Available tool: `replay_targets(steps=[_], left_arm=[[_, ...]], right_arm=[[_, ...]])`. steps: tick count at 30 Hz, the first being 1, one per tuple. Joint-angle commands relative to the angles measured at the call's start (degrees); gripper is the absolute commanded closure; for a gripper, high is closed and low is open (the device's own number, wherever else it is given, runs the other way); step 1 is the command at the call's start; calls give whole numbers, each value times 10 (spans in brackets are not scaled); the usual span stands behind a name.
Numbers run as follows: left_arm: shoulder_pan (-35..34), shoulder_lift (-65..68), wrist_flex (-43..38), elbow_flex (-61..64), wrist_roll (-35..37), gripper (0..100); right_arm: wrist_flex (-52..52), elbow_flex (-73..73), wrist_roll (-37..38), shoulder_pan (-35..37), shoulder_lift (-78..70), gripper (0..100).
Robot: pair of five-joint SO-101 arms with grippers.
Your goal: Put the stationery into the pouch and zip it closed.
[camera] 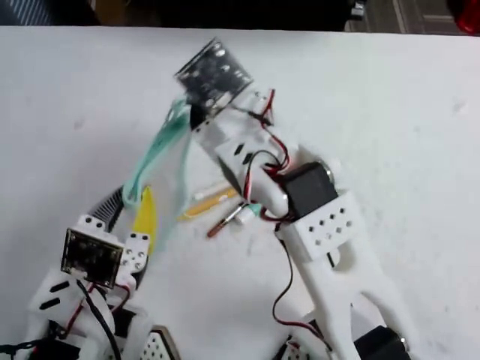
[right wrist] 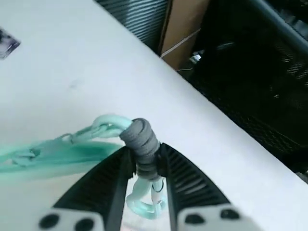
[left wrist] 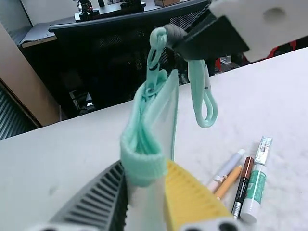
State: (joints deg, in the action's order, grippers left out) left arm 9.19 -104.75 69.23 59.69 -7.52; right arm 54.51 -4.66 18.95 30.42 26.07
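The left pincer [left wrist: 144, 168] is pinching one end of the pouch [camera: 161, 161] between its grey and yellow fingers. The right pincer [right wrist: 144, 148] is squeezing the grey ring [right wrist: 140, 137] clipped to the pouch's far end. Between them the pouch is hanging edge-up above the bench [camera: 390, 97], and a mint strap [left wrist: 202, 101] is dangling from the ring end. Holding it at both ends is probably meant to keep the soft pouch taut and steady, so its mouth can be worked or its zip drawn. Whether the zip is open cannot be told.

The pens [left wrist: 236, 178] are lying in a loose bunch on the bench, outside the pouch. They are sitting just beside the left pincer and partly beneath the right arm, well below the right pincer. With both pincers occupied, nothing is gripping them, so the loading looks not yet done.
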Motion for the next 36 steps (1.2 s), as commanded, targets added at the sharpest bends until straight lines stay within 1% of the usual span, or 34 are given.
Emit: replay_targets(steps=[1,14,19,21,22,25,27,28,32,36], left_arm=[[-1,0,13,-2,-7,978],[-1,0,11,-2,-7,978],[-1,0,11,-2,-7,978],[-2,0,11,-2,-7,978],[-5,0,10,-2,-7,978],[-7,0,-9,11,-6,978],[-7,0,-35,35,-4,978],[-7,0,-49,47,-4,978],[-7,0,-84,74,-4,978],[-7,0,-86,76,-4,978]], right_arm=[[-32,6,-20,-43,3,982],[-22,5,-16,-47,3,982],[-21,8,-17,-62,-16,982],[-21,6,-21,-62,-22,973],[-19,5,-25,-62,-22,950],[12,9,-53,-62,-16,809],[45,6,-47,-62,-1,738],[67,5,-41,-62,8,729],[182,5,-1,-67,36,747],[271,9,18,-81,43,750]])
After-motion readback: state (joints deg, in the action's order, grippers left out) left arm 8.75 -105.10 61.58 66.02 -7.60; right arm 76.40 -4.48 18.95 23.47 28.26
